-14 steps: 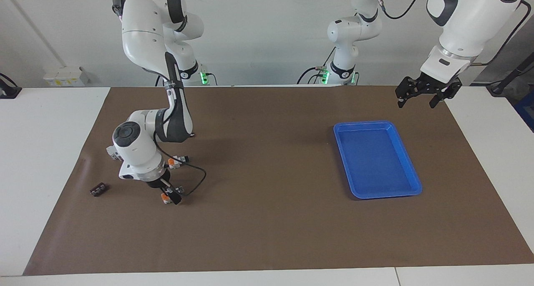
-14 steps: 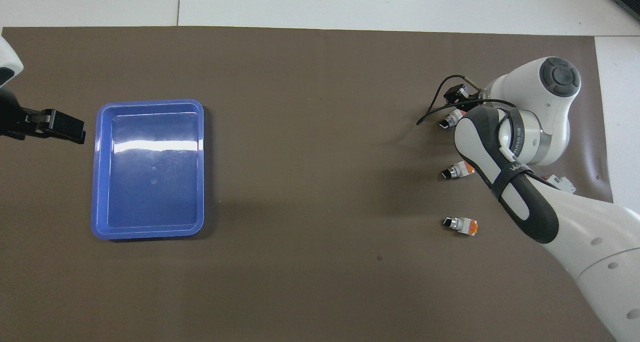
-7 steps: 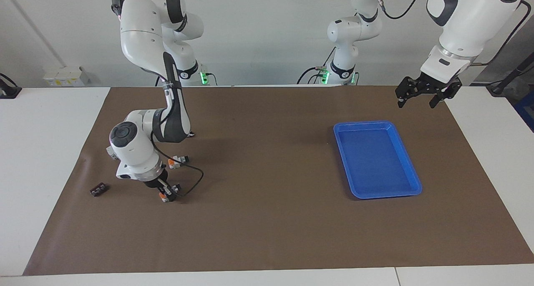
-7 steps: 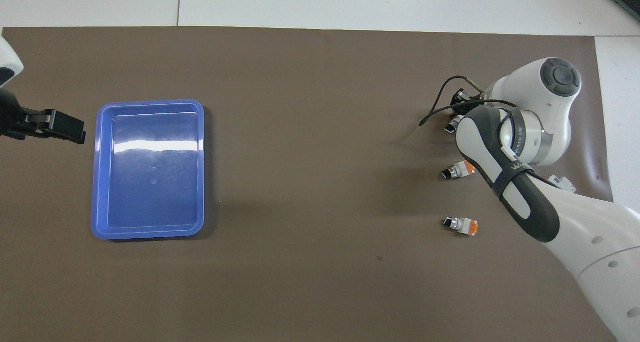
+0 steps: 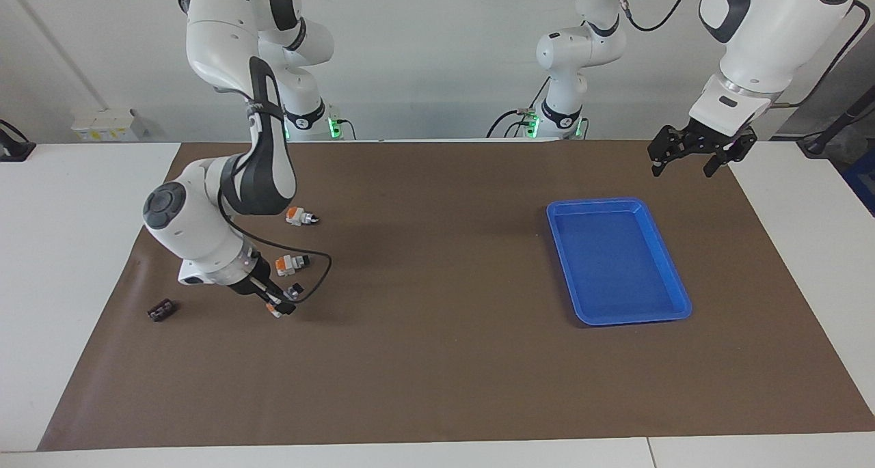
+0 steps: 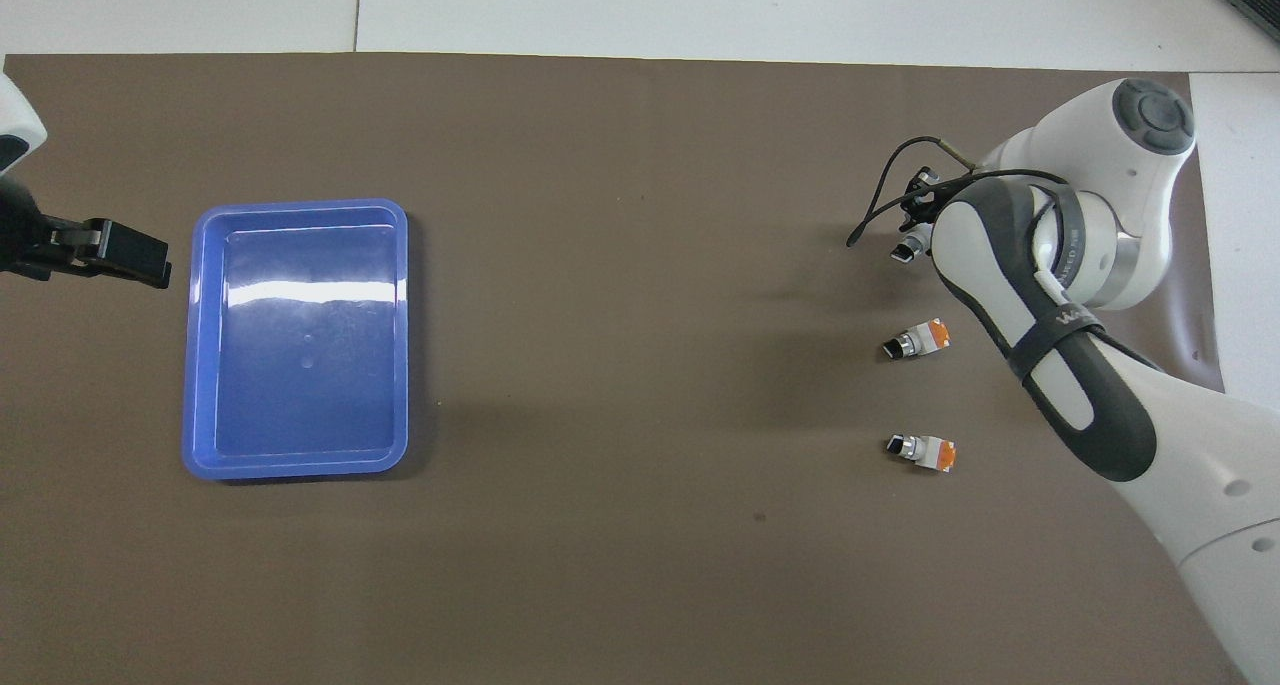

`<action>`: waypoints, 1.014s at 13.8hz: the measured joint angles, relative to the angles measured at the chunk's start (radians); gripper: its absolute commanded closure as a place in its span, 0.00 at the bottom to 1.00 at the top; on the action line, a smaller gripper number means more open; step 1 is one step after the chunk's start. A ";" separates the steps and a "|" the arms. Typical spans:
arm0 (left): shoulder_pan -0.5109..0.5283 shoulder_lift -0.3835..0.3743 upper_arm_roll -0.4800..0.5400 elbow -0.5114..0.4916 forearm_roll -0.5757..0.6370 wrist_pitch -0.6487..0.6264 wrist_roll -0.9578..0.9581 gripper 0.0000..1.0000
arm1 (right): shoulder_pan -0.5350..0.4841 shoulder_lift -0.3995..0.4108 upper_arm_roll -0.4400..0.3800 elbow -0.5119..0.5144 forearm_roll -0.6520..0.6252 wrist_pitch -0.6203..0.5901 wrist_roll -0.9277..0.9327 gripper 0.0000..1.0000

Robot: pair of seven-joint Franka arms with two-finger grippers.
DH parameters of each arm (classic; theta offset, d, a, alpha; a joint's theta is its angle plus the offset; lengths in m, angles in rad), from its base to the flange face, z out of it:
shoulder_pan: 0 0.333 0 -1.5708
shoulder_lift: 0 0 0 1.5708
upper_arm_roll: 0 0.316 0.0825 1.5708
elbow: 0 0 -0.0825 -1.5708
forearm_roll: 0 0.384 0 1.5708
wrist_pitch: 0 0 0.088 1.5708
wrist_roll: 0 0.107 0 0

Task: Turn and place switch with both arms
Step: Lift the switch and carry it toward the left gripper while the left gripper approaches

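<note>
Counter (image 5: 437, 359), brown mat over white, carries everything.

Right arm (image 5: 225, 181) bends low over its own end of the counter. Left arm (image 5: 765, 37) waits, raised near the tray's corner.

Blue tray (image 5: 673, 277) sits toward the left arm's end, nothing in it.

Left gripper (image 5: 683, 160) hangs in the air, fingers spread wide, holding nothing.

Right gripper (image 5: 273, 303) is tilted, tip close above the mat. Its fingers look closed on the switch (image 5: 275, 311); an orange bit shows at the tip, and the overhead view shows a white-and-black end (image 6: 905, 250) poking out beside the wrist.

Two spare switches (image 6: 915, 343) (image 6: 925, 450) lie on the mat nearer the robots than the held one. Small black piece (image 5: 162, 309) lies toward the mat's edge.

Step in hand, by my reading: pickup just made, lift starting. Next calls for carrying it toward the middle and presenting it so the left gripper can take hold and turn it.

Hard to make out: the grip itself, mostly masked by wrist and cable; which face of the cap is up cannot be told.
</note>
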 measured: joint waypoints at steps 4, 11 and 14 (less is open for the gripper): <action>0.000 0.000 0.000 0.000 0.000 0.000 0.000 0.00 | 0.009 -0.120 0.018 0.004 0.199 -0.113 0.256 1.00; 0.000 0.000 0.000 0.000 0.000 0.000 0.000 0.00 | 0.026 -0.219 0.212 0.070 0.366 -0.107 0.863 1.00; -0.004 -0.002 -0.008 0.000 -0.001 0.000 0.000 0.00 | 0.064 -0.219 0.307 0.078 0.417 0.064 1.018 1.00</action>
